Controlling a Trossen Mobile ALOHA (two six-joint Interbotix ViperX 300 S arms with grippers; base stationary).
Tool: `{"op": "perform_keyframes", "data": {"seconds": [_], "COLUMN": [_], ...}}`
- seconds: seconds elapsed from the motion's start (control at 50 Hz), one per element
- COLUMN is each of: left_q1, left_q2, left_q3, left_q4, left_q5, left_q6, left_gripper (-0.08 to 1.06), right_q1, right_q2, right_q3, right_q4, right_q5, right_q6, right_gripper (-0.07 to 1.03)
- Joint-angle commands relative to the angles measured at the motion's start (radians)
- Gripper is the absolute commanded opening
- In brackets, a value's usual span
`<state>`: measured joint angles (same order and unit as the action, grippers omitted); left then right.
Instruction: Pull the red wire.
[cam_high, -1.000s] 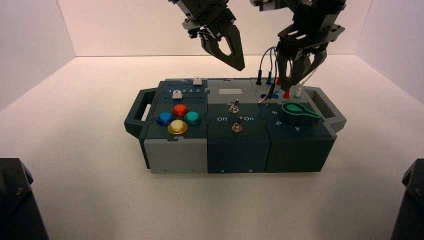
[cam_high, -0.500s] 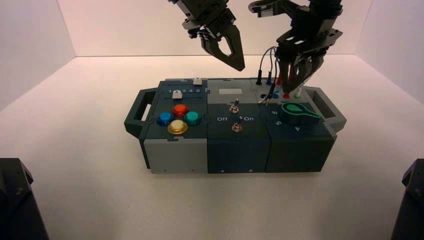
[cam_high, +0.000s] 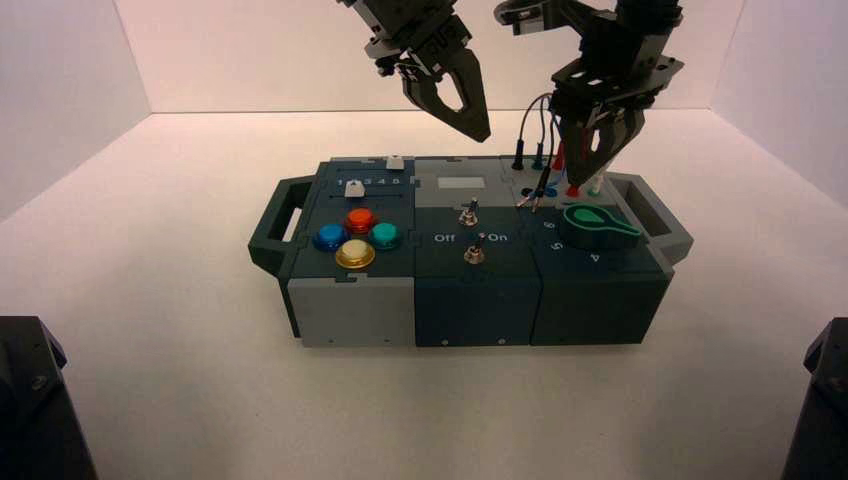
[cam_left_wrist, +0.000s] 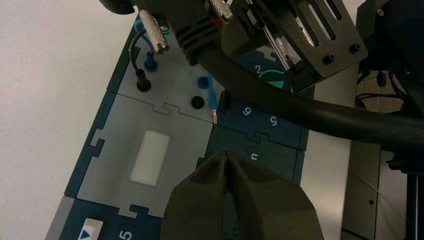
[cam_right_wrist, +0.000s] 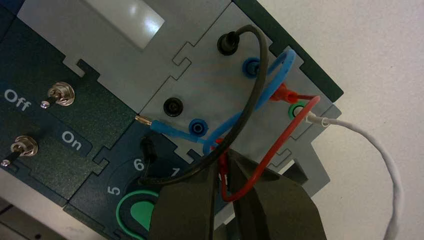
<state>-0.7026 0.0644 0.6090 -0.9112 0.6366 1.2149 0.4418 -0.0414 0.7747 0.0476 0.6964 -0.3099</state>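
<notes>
- So we've got the right gripper (cam_right_wrist: 223, 155) down over the wire panel at the box's far right corner, behind the green knob (cam_high: 600, 226).
- Its fingers are pinched in on the near red plug of the red wire (cam_right_wrist: 285, 142) — we'd call that clamped, one finger on each side of the plug.
- The red wire arches up in a loop from that plug to its other red plug (cam_right_wrist: 284, 93), which sits farther back on the panel, beside the green socket (cam_right_wrist: 296, 111).
- The white wire (cam_right_wrist: 385, 157) has its plug at that green socket and trails off past the box's edge.
- The blue wire (cam_right_wrist: 285, 65) has one end in the rear blue socket; its other plug (cam_right_wrist: 170, 130) lies loose with the metal tip bare, near the front blue socket (cam_right_wrist: 198, 127).
- The black wire (cam_right_wrist: 261, 75) goes from the rear black socket, crosses over the blue one and curls round to a loose black plug (cam_right_wrist: 148, 149) by the knob's 6.
- Our left gripper (cam_high: 484, 136) is just parked in the air behind the box's middle, fingers together, nothing between them.
- Rest of the box (cam_high: 477, 300): two white sliders (cam_high: 395, 162) and four buttons (cam_high: 355, 254) (red, blue, green, yellow) on the left, two metal switches (cam_high: 469, 214) mid-box.
</notes>
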Motion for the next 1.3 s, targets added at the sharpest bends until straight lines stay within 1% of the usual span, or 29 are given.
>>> {"op": "perform_keyframes", "data": {"seconds": [0.02,0.2,0.36,0.48,0.58,0.66,0.76,0.88,0.96,1.08,1.12,1.18,1.3], "left_q1": [-0.002,-0.002,-0.002,-0.002,-0.002,-0.002,-0.002,-0.002,0.0,-0.002,-0.002,-0.002,-0.002], "left_q2": [-0.041,-0.043,-0.044,-0.046,-0.049,-0.049,-0.049,-0.052,-0.058,-0.078,-0.084,-0.094,-0.117], "left_q3": [-0.017,-0.014,-0.014,-0.012,-0.012,-0.012,-0.012,-0.012,-0.009,0.002,0.005,0.009,0.018], "left_q4": [-0.005,-0.005,-0.005,-0.005,-0.005,-0.005,-0.005,-0.005,-0.005,-0.005,-0.005,-0.005,-0.005], "left_q5": [0.002,0.002,0.002,0.002,0.002,0.002,0.003,0.009,0.015,0.017,0.017,0.017,0.017], "left_q6": [0.008,0.008,0.008,0.008,0.008,0.008,0.008,0.006,0.005,0.003,0.003,0.003,0.0], "left_gripper": [-0.03,-0.03,-0.03,-0.03,-0.03,-0.03,-0.03,-0.03,-0.03,-0.03,-0.03,-0.03,-0.03], "right_q1": [0.002,0.002,0.003,0.002,0.002,0.002,0.003,0.005,0.006,0.006,0.006,0.006,0.008], "right_q2": [-0.04,-0.071,-0.095,-0.11,-0.13,-0.143,-0.15,-0.156,-0.166,-0.189,-0.198,-0.213,-0.255], "right_q3": [-0.025,-0.025,-0.021,-0.017,-0.008,0.0,0.002,0.005,0.006,0.014,0.018,0.023,0.043], "right_q4": [0.003,0.009,0.015,0.032,0.049,0.069,0.086,0.095,0.101,0.106,0.106,0.104,0.103], "right_q5": [0.014,0.029,0.061,0.086,0.089,0.1,0.143,0.178,0.196,0.202,0.202,0.202,0.202], "right_q6": [-0.008,-0.009,-0.009,-0.009,-0.008,-0.009,-0.008,-0.009,-0.008,-0.005,-0.002,0.0,0.009], "right_gripper": [-0.02,-0.02,-0.02,-0.02,-0.02,-0.02,-0.02,0.07,0.17,0.51,0.59,0.63,0.63]}}
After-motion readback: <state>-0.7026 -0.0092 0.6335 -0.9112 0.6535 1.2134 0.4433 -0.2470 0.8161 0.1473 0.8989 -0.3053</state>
